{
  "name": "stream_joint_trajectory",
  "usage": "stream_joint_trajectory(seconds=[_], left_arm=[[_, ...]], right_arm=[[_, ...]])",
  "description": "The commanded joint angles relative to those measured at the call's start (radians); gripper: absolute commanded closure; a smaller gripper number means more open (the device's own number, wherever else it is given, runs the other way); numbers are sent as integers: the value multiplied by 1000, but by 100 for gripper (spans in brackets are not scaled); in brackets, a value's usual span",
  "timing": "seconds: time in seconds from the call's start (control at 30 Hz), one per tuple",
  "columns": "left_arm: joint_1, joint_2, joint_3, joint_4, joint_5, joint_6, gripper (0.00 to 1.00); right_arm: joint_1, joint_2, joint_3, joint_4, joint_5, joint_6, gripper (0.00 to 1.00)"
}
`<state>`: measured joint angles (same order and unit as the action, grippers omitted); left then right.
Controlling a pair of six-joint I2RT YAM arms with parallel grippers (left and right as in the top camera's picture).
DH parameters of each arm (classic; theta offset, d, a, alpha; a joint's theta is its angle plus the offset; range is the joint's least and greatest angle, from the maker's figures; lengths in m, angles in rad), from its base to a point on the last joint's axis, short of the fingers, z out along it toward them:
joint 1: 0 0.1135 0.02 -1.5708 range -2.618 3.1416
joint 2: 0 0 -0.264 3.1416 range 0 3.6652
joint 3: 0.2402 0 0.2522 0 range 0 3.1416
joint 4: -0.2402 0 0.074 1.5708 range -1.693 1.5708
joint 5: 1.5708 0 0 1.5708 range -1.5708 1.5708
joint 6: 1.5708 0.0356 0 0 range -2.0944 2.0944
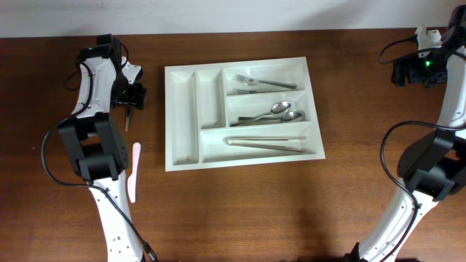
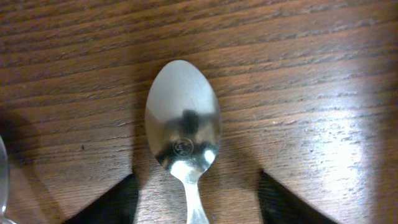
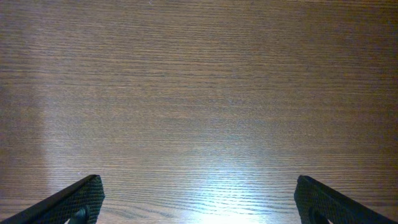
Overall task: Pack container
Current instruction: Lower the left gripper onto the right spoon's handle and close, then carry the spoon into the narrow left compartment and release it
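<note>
Off-task items
You'll see a pink utensil (image 1: 134, 172) on the wooden table (image 1: 291, 211), behind the left gripper (image 1: 129, 98), beside its arm.

Tray (image 1: 182, 116): one, five compartments
Forks (image 1: 266, 84): two
Spoons (image 1: 280, 110): three, counting one loose spoon (image 2: 182, 127) at nine o'clock of the tray
Tongs (image 1: 266, 142): one pair
Pink utensil (image 1: 134, 171): one, at eight o'clock

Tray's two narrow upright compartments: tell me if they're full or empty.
Empty: overhead, both narrow compartments of the tray show bare white floor. Forks, spoons and tongs lie in the three long ones.
</note>
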<state>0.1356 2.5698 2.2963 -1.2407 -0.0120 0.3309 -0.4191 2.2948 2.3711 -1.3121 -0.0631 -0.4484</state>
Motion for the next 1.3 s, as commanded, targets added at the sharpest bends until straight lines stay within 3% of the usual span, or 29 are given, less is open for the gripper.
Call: stream_joint_trajectory(seconds=[0.0,0.17,0.37,0.63,0.93,1.0,1.13,1.27], left_arm=[[1,19,-5,-1,-10,-4,49],[1,19,-5,-1,-11,-4,75],[0,19,-5,0,-11,-4,98],[0,18,38,-11,-10,-34,98],[-12,18,330,-166,8,-84,98],[-21,18,387,-214,56,-87,98],[-62,18,467,-321,192,-212,98],[-106,18,470,-391,298,-220,98]], right_arm=[[0,7,-6,0,-12,-4,1],[0,7,-6,0,-12,-4,1],[1,7,-6,0,-12,-4,1],[0,7,-6,0,-12,-4,1],[0,7,-6,0,-12,-4,1],[0,7,-6,0,-13,-4,1],[0,7,-6,0,-12,-4,1],[0,7,-6,0,-12,-4,1]])
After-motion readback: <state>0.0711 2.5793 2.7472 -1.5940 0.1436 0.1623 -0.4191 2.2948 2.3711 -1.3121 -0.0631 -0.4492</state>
